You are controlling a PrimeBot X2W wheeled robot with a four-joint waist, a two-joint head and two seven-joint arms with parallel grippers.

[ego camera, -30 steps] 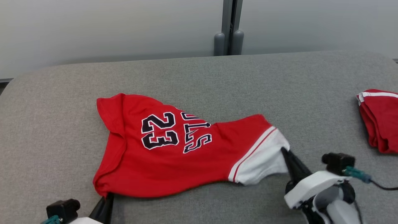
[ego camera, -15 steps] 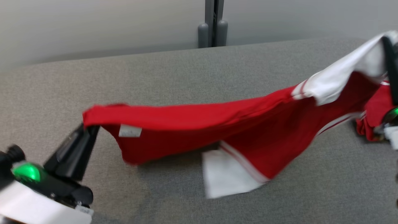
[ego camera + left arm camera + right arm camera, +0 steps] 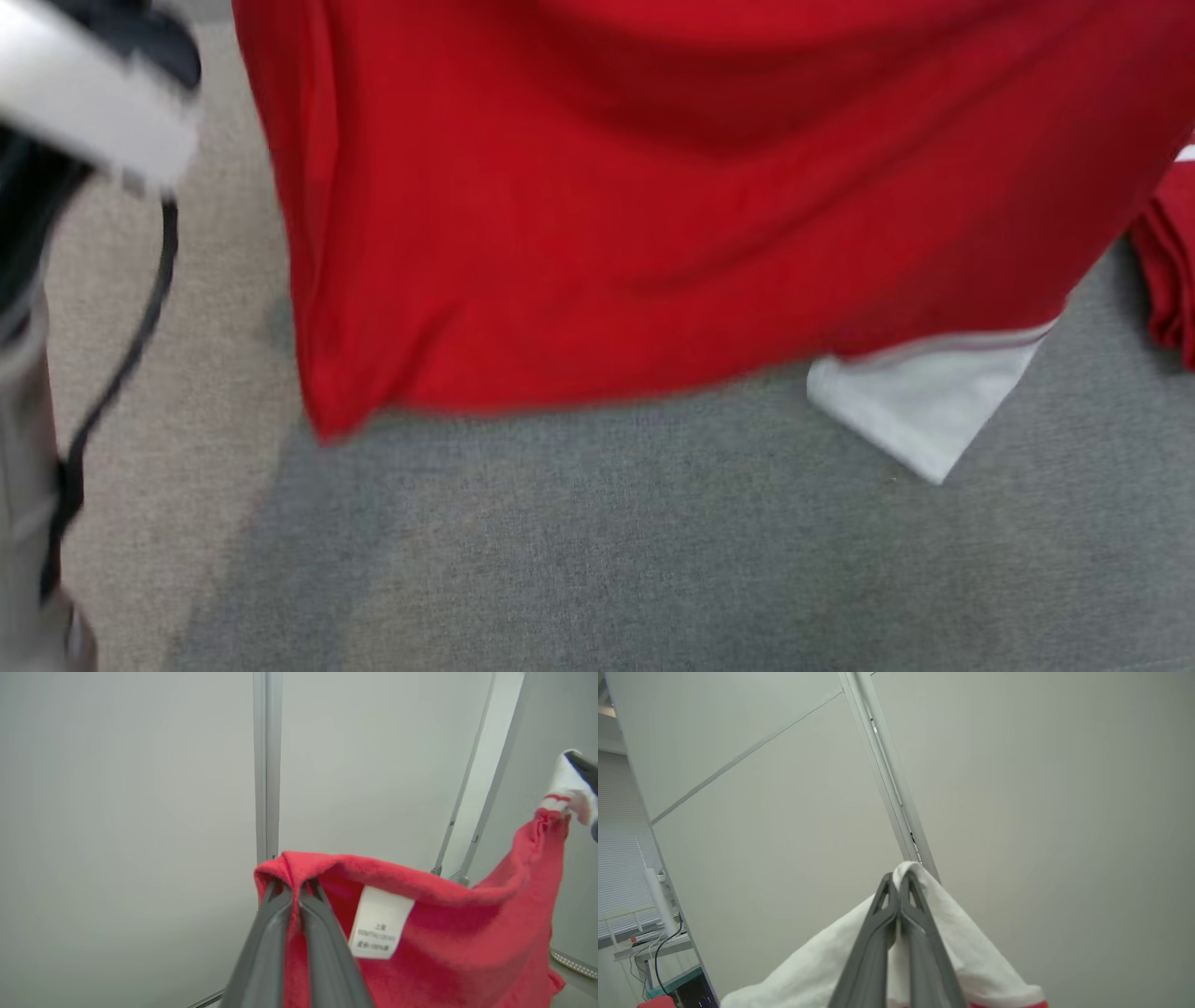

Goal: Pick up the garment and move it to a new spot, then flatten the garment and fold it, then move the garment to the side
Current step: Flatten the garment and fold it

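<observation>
The garment, a red jersey with white sleeve ends, hangs in the air above the grey table; one white sleeve dangles near the surface. In the left wrist view my left gripper is shut on a red corner of the garment beside its white label. My right gripper is shut on the white sleeve cloth. The right gripper also appears at the far right of the left wrist view, pinching the white end. My left arm sits blurred at the head view's upper left.
A second red garment lies folded at the table's right edge. A pale partition wall with a metal post stands behind the table. A black cable hangs along my left arm.
Both grippers have lifted the garment off the table, from lying flat to stretched out and then hanging high. The head camera has also shifted down and closer.
</observation>
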